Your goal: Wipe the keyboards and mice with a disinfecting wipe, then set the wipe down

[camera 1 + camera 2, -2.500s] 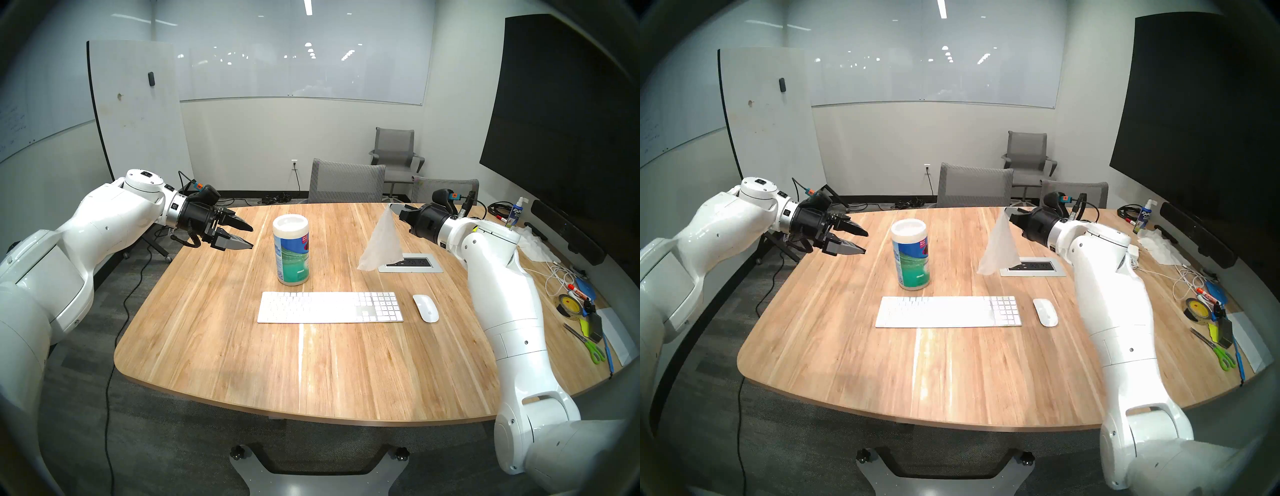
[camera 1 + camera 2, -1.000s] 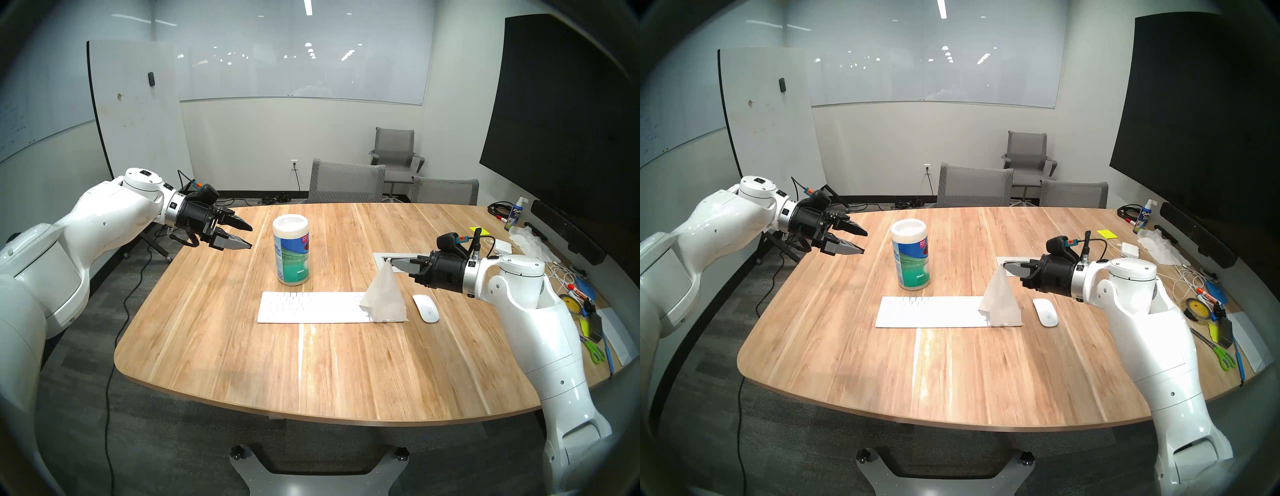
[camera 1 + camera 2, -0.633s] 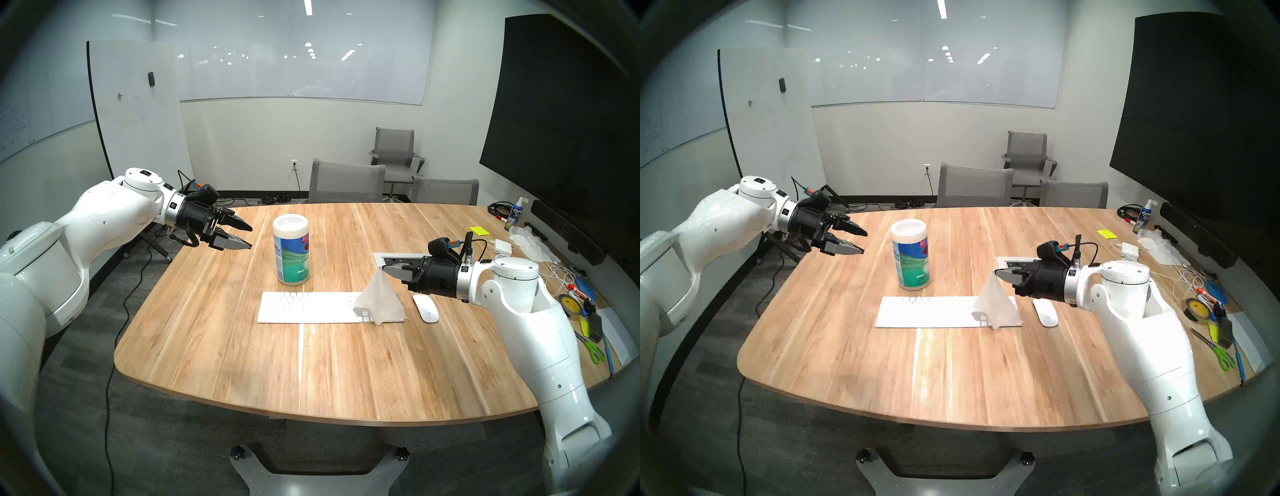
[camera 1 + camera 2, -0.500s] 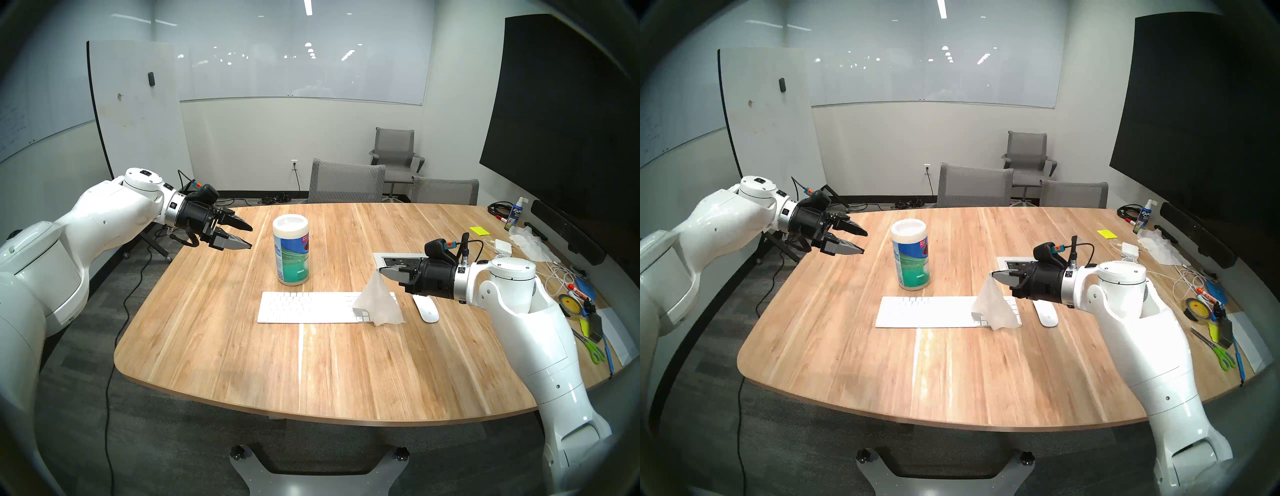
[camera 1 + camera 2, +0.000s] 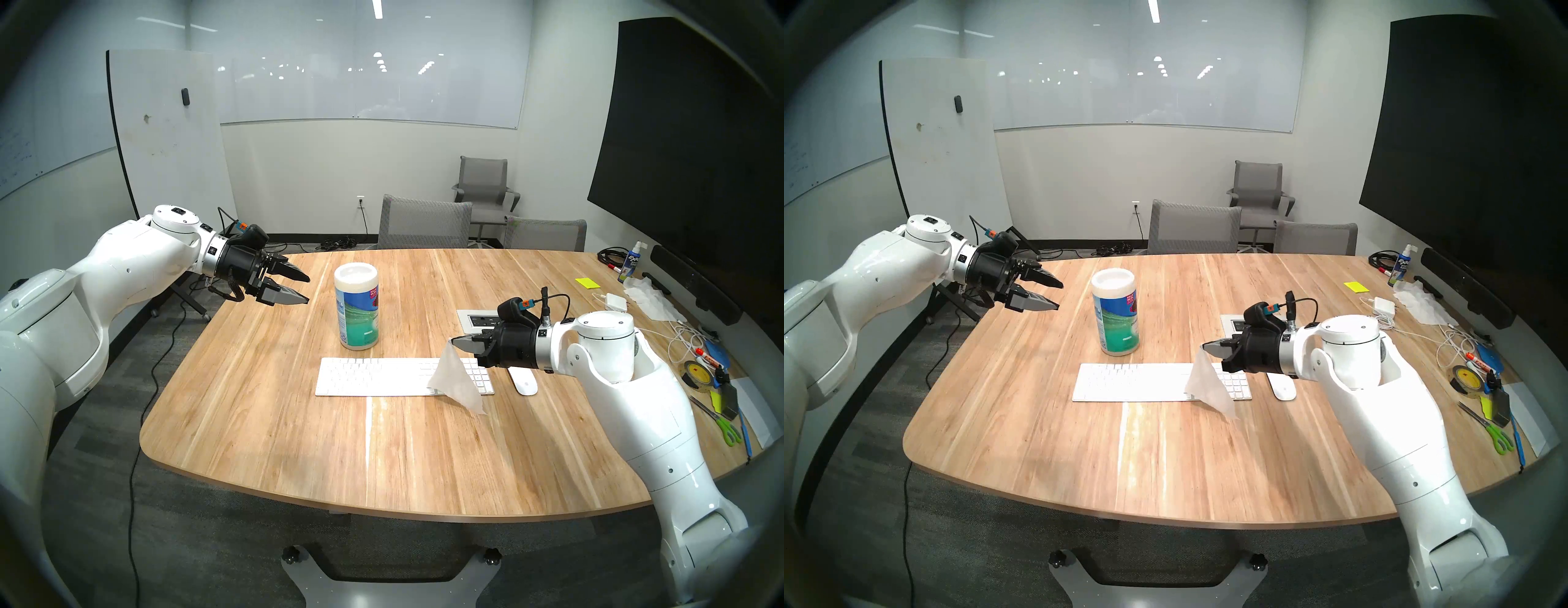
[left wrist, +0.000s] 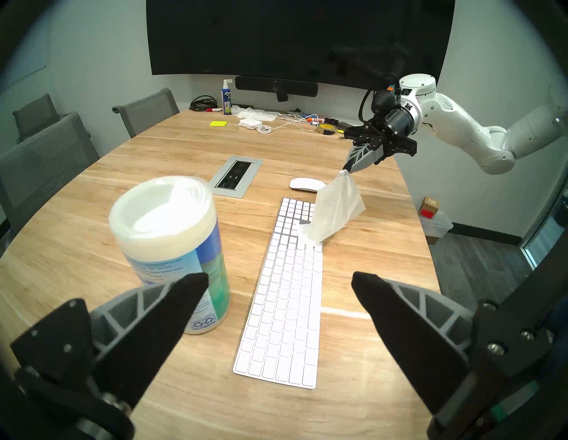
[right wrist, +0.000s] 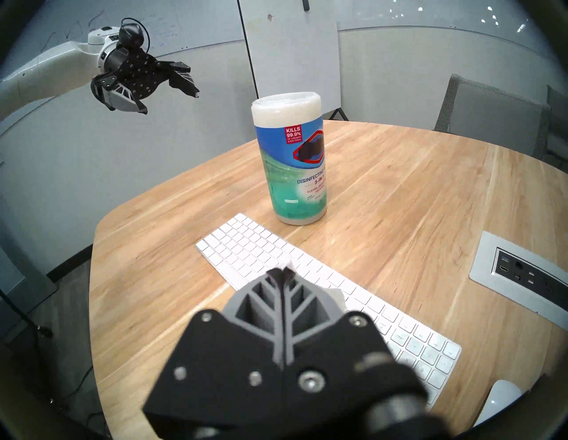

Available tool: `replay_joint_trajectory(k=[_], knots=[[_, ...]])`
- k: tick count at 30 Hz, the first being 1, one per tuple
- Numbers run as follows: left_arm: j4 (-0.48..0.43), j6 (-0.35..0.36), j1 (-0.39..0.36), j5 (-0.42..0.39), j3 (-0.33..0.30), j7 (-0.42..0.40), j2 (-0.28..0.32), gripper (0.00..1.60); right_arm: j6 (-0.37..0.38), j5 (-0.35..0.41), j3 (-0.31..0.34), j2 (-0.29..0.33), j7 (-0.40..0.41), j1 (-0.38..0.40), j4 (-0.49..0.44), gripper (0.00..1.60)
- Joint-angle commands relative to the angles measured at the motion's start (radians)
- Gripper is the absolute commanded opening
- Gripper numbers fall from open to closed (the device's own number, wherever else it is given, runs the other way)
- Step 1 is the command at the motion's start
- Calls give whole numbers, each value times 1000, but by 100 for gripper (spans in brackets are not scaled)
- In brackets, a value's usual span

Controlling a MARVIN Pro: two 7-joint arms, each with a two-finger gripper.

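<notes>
The white keyboard [image 5: 382, 377] lies flat in the middle of the wooden table [image 5: 382, 458]. The white mouse [image 5: 525, 384] lies just right of it, partly behind my right wrist. My right gripper [image 5: 454, 341] is shut on a top corner of a white wipe [image 5: 456, 380]. The wipe hangs down over the keyboard's number-pad end, its lower edge on the keys. In the left wrist view the wipe [image 6: 333, 212] drapes onto the keyboard [image 6: 285, 295]. My left gripper [image 5: 306, 290] is open and empty, held above the table's far left edge.
A wipes canister [image 5: 356, 312] stands behind the keyboard's left part. A power outlet plate [image 5: 477, 320] sits in the table behind my right gripper. Cables, tape, scissors and a spray bottle [image 5: 633, 261] crowd the right edge. Chairs [image 5: 424, 223] stand beyond the far edge.
My right gripper came down from high at the back right to the keyboard's right end with the wipe, then moved left along the keys, dragging the wipe. The left arm stayed still.
</notes>
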Motion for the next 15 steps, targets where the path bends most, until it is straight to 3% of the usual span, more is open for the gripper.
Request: replay_joint_trajectory(k=[1,15], knots=[[0,2,-33,-24,3,1,-2,160,24,-21,-32,-22,-15,65,-4,0],[4,-4,-42,-47,31,1,-2,160,61,-71,-113,-29,-2,121,37,0]])
